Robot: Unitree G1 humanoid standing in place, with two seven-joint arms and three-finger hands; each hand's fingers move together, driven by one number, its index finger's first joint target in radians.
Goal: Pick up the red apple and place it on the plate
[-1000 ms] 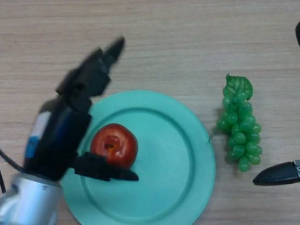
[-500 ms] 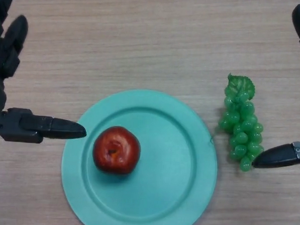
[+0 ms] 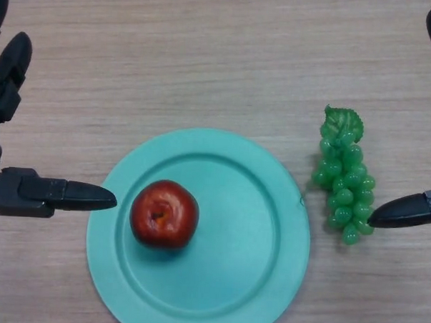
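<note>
Left robot hand (image 3: 17,124) and right robot hand (image 3: 421,206) spread wide at edges; apple (image 3: 164,213) on plate (image 3: 270,228).

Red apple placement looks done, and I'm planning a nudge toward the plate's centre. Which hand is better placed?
Left. The left hand is open beside the plate, near the red apple; the right hand sits beyond the green grapes.

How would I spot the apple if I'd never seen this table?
Find the big teal plate on the wooden table. The red apple sits on its left half, round and the only red thing, unlike the green grapes lying off the plate.
</note>
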